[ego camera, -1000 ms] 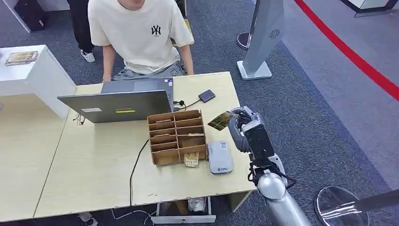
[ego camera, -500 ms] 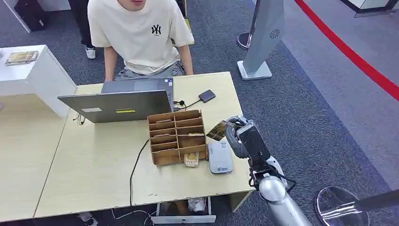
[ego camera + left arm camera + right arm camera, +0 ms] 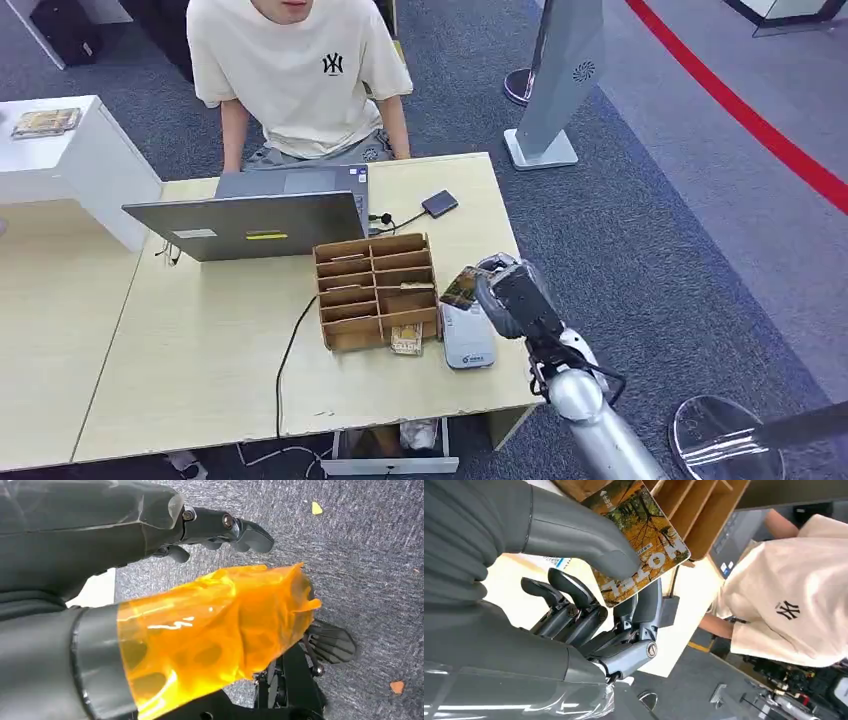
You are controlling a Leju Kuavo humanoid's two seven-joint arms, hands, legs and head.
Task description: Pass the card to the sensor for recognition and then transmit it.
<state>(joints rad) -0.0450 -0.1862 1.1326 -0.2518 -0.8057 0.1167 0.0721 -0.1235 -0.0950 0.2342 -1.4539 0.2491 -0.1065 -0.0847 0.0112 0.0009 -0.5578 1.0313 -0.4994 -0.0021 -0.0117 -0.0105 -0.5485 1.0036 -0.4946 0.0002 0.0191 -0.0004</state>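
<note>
Pale desk [image 3: 200,360], right hand [image 3: 492,283] pinching card [image 3: 640,540] — autumn-leaf print, white lettering

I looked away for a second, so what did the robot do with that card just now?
The right robot hand carried the card down and toward the robot, from above the table's edge to just over the white sensor. It kept its pinch on the card throughout. The wooden organizer, laptop and seated person stayed put.
</note>
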